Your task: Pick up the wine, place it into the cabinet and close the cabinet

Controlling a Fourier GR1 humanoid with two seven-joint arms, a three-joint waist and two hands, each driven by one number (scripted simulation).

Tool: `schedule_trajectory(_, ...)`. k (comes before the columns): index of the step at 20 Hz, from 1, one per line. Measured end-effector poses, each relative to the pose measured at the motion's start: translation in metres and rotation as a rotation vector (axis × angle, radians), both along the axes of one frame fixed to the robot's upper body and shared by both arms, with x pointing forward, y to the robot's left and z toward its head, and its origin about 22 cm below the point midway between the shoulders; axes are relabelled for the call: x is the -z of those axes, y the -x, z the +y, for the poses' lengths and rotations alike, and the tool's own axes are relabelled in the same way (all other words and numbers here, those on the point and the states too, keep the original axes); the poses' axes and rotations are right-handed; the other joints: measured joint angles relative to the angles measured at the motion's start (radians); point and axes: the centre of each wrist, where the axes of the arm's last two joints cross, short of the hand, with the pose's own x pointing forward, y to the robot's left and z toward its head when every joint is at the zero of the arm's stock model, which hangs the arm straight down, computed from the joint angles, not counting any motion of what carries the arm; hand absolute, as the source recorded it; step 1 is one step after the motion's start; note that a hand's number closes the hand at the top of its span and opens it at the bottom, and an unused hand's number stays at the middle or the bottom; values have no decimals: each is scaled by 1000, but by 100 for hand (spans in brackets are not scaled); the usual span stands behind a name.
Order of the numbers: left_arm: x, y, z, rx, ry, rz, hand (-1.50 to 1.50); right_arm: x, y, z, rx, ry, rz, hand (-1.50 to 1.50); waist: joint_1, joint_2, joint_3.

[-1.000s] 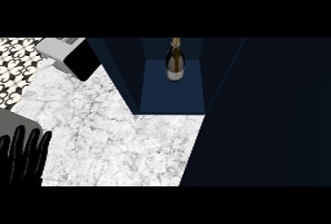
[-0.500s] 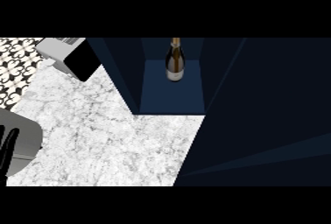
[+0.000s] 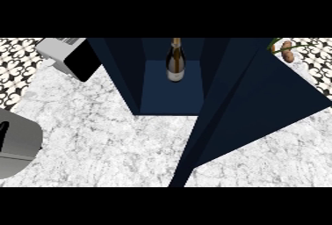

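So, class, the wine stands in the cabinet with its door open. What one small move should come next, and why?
Probably swing the cabinet door shut. The wine bottle already stands upright inside the cabinet, and the door hangs open at its right, so only closing is left.

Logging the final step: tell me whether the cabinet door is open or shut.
Open. The door angles out over the counter, away from the cabinet, and the wine shows standing inside.

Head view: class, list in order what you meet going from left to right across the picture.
Grey rounded object → grey appliance with a black side → wine bottle standing in the cabinet → open cabinet door.
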Motion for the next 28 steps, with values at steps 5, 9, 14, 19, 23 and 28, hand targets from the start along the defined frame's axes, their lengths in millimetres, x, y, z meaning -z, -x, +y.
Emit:
schedule_trajectory(5, -1, -4, 4, 18, 18, -1, -150, -5, 0, 6, 34, 47, -69, 150, 6, 2, 0)
schedule_trajectory(9, -7, -7, -2, 41, 37, -1, -150, -8, -2, 11, 35, 67, -107, 150, 14, 4, 0)
schedule_trajectory(14, -8, -10, -6, 59, 52, -5, -150, -15, -9, 19, 0, 67, -110, 150, 25, 9, 0)
schedule_trajectory(19, -12, -18, -4, 65, 60, -6, -150, -27, -29, 40, -16, 22, -116, 150, 36, 12, 0)
schedule_trajectory(23, -12, -22, -8, 61, 64, -2, -150, -44, -61, 77, -15, -11, -130, 150, 41, 14, 0)
schedule_trajectory(28, -9, -24, -11, 53, 70, -2, -150, -71, -104, 111, 19, -1, -156, 150, 39, 14, 1)
